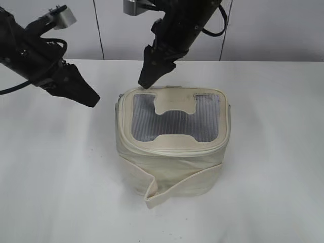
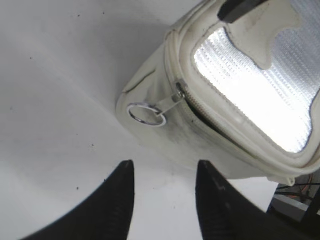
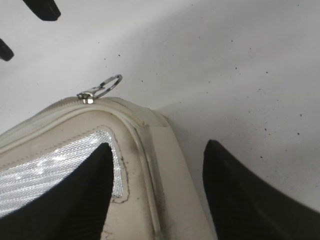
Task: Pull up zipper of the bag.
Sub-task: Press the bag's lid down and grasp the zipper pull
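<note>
The cream-white bag stands upright mid-table, its grey mesh top panel facing up. The zipper sits at the bag's rear left corner, and its ring pull hangs outward. A dark gap in the zip track runs from the slider along the left side. The zipper also shows in the right wrist view. My left gripper is open and empty, a little left of the bag, with the ring ahead of its fingertips. My right gripper is open, with its fingers straddling the bag's rear left corner rim.
The white table spreads around the bag. A loose cream band juts out at the bag's front. A pale wall stands behind the table. The left gripper's fingertips show at the top left of the right wrist view.
</note>
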`<action>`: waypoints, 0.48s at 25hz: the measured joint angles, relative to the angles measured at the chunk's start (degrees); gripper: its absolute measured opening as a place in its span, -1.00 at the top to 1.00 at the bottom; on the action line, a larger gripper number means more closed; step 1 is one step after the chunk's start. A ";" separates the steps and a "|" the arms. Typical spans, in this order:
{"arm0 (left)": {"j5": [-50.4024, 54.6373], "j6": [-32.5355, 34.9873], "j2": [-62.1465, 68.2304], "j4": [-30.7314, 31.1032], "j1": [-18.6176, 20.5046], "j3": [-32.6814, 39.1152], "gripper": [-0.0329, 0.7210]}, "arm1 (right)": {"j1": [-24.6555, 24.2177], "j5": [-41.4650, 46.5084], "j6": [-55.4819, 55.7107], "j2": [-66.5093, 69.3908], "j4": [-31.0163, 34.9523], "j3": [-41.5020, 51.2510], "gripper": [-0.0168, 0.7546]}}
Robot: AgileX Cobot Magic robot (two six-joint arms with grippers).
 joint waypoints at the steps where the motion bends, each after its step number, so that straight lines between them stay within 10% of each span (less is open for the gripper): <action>1: -0.66 0.08 0.00 0.26 -0.32 0.00 0.06 | 0.00 0.00 0.00 0.41 0.00 0.00 -0.21; 12: -3.45 0.27 2.32 1.08 -0.81 -0.22 0.01 | 0.00 0.02 -0.36 3.41 0.99 -0.17 -0.15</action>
